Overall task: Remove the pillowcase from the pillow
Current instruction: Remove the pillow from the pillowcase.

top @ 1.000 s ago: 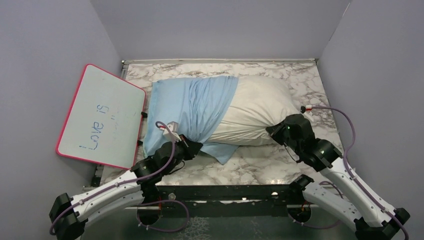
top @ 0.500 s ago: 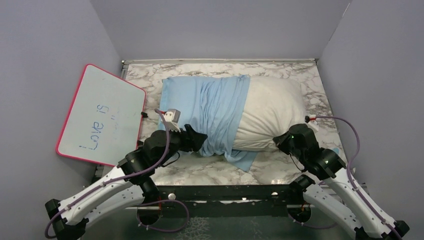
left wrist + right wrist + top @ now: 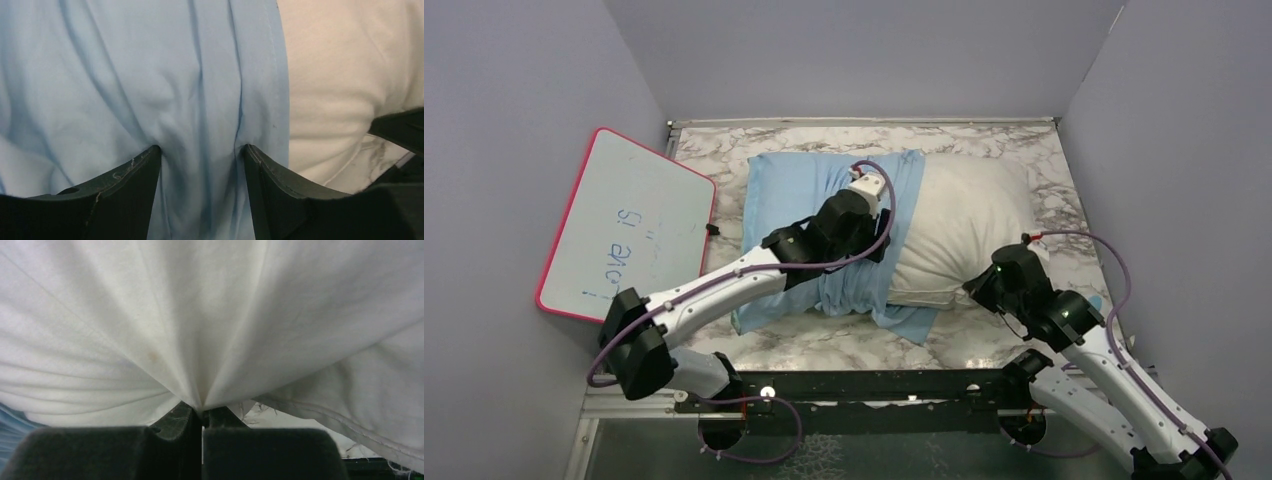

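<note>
Now left fingers (image 3: 120, 200) spread wide over the thin, limp pillowcase (image 3: 125, 75), the folds beside its hem (image 3: 281, 75) the likely pinch point, while right fingers (image 3: 160, 450) clamp the squashy pillow (image 3: 210, 315).

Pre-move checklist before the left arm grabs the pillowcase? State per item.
1. Right tool shut on the pillow's bunched fabric: ok.
2. Left tool open: ok.
3. Left tool over the pillowcase, beside its open edge: ok.
4. Cloth ridge inside the left tool's opening: ok.
5. Left tool pressed into the cloth: cannot tell.
6. Pillowcase off: not ok, it covers roughly half the pillow.
</note>
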`<state>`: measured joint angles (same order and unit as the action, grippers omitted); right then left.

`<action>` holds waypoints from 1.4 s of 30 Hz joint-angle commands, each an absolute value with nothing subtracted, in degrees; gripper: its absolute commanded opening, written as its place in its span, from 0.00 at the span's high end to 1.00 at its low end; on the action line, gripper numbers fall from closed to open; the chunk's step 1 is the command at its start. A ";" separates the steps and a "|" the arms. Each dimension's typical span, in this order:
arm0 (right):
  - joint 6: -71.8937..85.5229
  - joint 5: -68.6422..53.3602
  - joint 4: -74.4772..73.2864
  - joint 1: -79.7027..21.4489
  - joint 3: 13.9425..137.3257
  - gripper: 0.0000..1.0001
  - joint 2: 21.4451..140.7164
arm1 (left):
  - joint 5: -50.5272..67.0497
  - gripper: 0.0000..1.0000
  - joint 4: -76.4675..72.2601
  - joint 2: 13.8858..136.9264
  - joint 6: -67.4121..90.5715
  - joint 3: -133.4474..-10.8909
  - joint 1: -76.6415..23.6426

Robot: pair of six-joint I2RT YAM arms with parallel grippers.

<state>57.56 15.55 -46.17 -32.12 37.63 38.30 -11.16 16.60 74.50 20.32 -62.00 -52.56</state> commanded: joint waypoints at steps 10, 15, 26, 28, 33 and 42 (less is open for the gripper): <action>62.99 20.32 -53.91 -31.91 38.76 0.96 28.47 | -22.55 0.85 23.20 67.73 21.88 -56.78 -36.55; 55.06 13.07 -51.49 -31.90 44.66 0.62 28.63 | 0.38 0.85 9.27 61.34 21.63 -46.15 -36.47; 40.94 3.79 -40.40 -31.91 59.33 0.17 41.55 | 10.11 0.85 5.48 62.88 26.03 -37.95 -36.56; 38.11 5.49 -41.83 -31.92 67.27 0.17 51.11 | 9.68 0.85 7.08 61.29 26.35 -37.47 -36.56; 34.49 14.44 -39.95 -31.90 79.08 0.17 69.06 | 6.47 0.73 13.63 57.10 28.10 -38.51 -36.56; 36.53 2.40 -28.50 -32.08 50.79 0.45 76.78 | 4.40 0.32 18.74 55.53 24.73 -49.50 -36.50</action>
